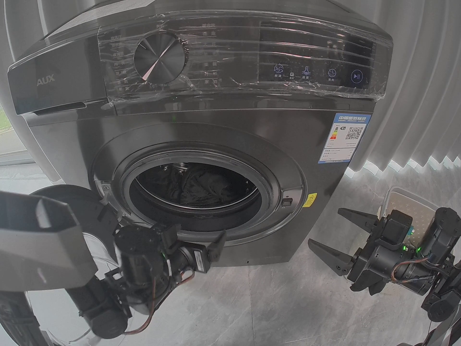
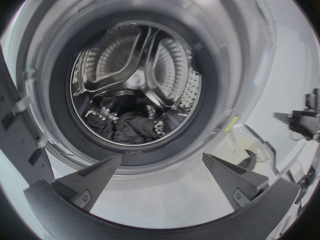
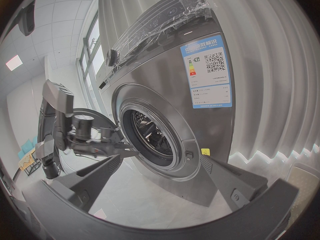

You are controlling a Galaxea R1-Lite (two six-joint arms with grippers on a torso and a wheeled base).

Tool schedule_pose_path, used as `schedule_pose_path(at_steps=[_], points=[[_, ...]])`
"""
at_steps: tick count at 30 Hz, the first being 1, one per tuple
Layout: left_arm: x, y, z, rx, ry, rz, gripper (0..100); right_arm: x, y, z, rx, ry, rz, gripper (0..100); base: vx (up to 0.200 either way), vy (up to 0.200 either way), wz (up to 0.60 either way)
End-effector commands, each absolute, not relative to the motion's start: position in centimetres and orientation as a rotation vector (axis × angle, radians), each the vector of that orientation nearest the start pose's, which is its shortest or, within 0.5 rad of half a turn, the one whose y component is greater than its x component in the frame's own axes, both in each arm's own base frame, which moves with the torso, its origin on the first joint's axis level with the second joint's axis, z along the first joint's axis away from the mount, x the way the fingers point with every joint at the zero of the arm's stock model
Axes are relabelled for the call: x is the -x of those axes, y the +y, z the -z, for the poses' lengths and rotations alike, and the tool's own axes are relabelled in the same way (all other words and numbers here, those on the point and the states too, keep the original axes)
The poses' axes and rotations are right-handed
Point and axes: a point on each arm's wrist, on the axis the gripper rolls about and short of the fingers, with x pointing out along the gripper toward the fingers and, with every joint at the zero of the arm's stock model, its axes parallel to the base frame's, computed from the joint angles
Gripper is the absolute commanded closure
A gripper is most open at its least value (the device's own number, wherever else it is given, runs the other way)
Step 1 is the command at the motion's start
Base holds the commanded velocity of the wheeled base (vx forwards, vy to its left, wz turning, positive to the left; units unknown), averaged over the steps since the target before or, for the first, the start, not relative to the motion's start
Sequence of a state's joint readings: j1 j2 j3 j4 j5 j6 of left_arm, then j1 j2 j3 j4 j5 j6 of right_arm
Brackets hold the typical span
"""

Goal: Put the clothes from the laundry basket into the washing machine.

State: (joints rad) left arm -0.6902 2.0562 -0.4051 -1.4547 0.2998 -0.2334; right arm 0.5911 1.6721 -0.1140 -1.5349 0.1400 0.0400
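Left gripper (image 2: 160,157) — spread wide — before clothes (image 2: 133,129)

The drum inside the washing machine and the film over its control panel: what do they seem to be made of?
The drum is probably polished stainless steel: it mirrors light and has rows of punched holes. The film looks like thin clear plastic wrap, glossy: its wrinkles and creases catch glare.
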Motion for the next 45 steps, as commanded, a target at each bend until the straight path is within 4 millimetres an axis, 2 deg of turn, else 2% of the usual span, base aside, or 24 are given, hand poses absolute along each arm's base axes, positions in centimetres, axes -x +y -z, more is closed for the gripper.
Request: schedule_pose_path(at_steps=[1, 6, 10, 13, 17, 23, 35, 39, 42, 45], points=[[-14.1, -17.2, -12.1, 0.211, 0.092, 0.586, 0, -16.4, 11.4, -13.0, -0.041, 0.004, -0.730, 0, 0.000, 0.000, 0.00], [-12.3, -15.2, -15.4, 0.321, -0.038, 0.541, 0, -14.8, 10.1, -13.9, -0.051, -0.042, -0.717, 0, 0.000, 0.000, 0.00], [-10.7, -12.8, -14.7, 0.317, -0.020, 0.497, 0, -13.2, 7.9, -14.8, -0.071, -0.090, -0.625, 0, 0.000, 0.000, 0.00], [-10.5, -12.1, -14.6, 0.319, -0.021, 0.473, 0, -11.9, 6.0, -16.2, -0.076, -0.176, -0.545, 0, 0.000, 0.000, 0.00], [-10.6, -11.8, -14.2, 0.273, -0.016, 0.441, 0, -10.1, 4.8, -16.9, -0.070, -0.218, -0.515, 0, 0.000, 0.000, 0.00], [-10.5, -11.7, -14.3, 0.236, -0.032, 0.396, 0, -7.8, 3.6, -16.3, -0.043, -0.167, -0.494, 0, 0.000, 0.000, 0.00], [-10.6, -11.7, -14.1, 0.218, -0.024, 0.372, 0, -6.3, 2.1, -16.5, -0.033, -0.218, -0.375, 0, 0.000, -0.200, 0.00], [-10.6, -11.7, -14.1, 0.207, -0.021, 0.369, 0, -5.2, 1.3, -16.3, -0.011, -0.237, -0.291, 0, 0.000, 0.000, 0.00], [-10.7, -11.5, -13.9, 0.194, -0.007, 0.350, 0, -4.1, 0.9, -15.8, 0.015, -0.238, -0.249, 0, 0.000, 0.000, 0.00], [-10.3, -10.8, -14.1, 0.195, 0.003, 0.308, 0, -1.8, 0.4, -14.7, 0.027, -0.254, -0.216, 0, 0.000, 0.000, 0.00]])
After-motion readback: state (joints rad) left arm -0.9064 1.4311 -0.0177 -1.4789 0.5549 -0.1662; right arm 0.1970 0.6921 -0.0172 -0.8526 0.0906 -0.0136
